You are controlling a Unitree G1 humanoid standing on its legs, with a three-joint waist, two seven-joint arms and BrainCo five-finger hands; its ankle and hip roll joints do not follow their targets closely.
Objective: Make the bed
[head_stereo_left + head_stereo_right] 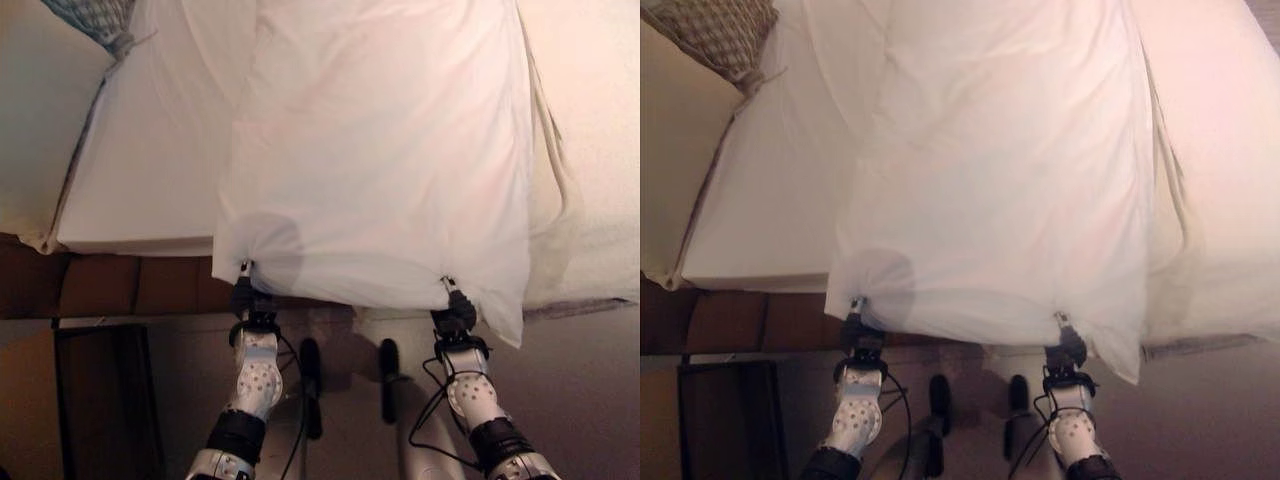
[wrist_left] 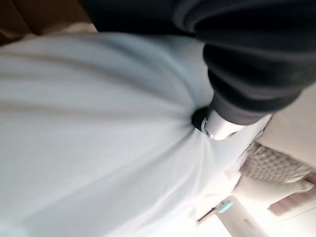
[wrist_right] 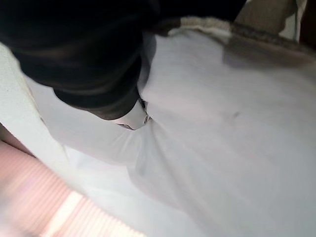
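Note:
A white sheet (image 1: 380,150) lies spread over the bed's mattress (image 1: 140,190), and its near edge hangs past the foot of the bed. My left hand (image 1: 245,293) pinches that edge near its left corner, where the cloth gathers into folds around the hand (image 2: 212,126). My right hand (image 1: 455,305) grips the same edge near the right corner, and the sheet (image 3: 222,148) puckers at its fingers (image 3: 133,118). Both hands are raised at the foot of the bed, holding the edge taut between them.
A checked pillow (image 1: 715,30) lies at the far left corner of the bed. A brown bed frame (image 1: 120,285) runs under the mattress. A dark box-like object (image 1: 100,400) stands on the floor at the lower left. A thicker white cover (image 1: 1220,200) lies along the bed's right side.

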